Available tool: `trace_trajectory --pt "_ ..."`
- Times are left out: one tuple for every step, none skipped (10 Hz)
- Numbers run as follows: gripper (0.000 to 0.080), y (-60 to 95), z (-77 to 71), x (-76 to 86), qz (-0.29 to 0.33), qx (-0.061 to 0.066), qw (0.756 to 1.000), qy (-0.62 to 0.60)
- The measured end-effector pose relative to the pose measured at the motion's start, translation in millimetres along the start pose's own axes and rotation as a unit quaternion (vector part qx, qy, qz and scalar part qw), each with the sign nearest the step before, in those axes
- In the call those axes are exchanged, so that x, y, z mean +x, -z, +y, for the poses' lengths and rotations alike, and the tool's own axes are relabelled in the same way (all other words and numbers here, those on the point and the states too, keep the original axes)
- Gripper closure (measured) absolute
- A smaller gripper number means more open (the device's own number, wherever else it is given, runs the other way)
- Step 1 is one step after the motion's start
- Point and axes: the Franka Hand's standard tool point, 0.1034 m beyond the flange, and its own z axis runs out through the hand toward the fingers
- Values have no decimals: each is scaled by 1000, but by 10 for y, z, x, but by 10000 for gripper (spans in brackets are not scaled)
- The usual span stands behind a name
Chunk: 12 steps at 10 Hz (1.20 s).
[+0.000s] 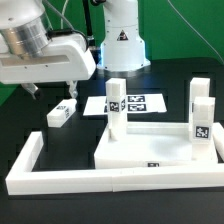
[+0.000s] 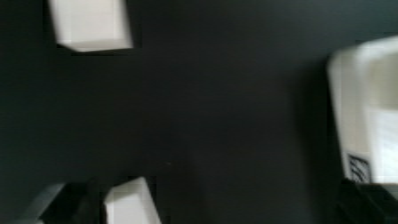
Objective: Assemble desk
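Observation:
The white desk top lies flat inside the frame, rim up. Three white tagged legs stand upright on it: one at its far corner on the exterior view's left and two on the right. A fourth leg lies loose on the black table, to the left of the top. My gripper hangs open and empty above the table, up and left of the loose leg. One pale finger shows in the wrist view, along with the top's rim.
Long white bars form a border frame on the left, along the front and on the right. The marker board lies flat behind the desk top. The robot's white base stands at the back.

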Motion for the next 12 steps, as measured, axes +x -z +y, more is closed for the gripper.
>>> trace_trajectory --pt "150 -5 -3 -30 -34 3 999 -11" --pt "150 -11 -13 -25 -66 3 998 -8" --pt "150 -29 -13 -29 -88 6 996 -8" --pt "150 -64 29 -98 -135 10 991 -9" --pt "150 -138 158 -100 -182 10 983 -17" --pt "150 -191 250 -71 -212 3 977 -20" --pt "150 -248 297 -123 -260 2 965 -28" --pt "150 -315 334 -80 -273 -2 961 -34" --pt "150 -320 336 -51 -268 -5 963 -32" --pt "150 -309 339 -52 -267 -4 963 -32" --pt "150 -326 353 -56 -267 -4 963 -34" --pt "150 -436 422 -102 -279 -4 959 -48"
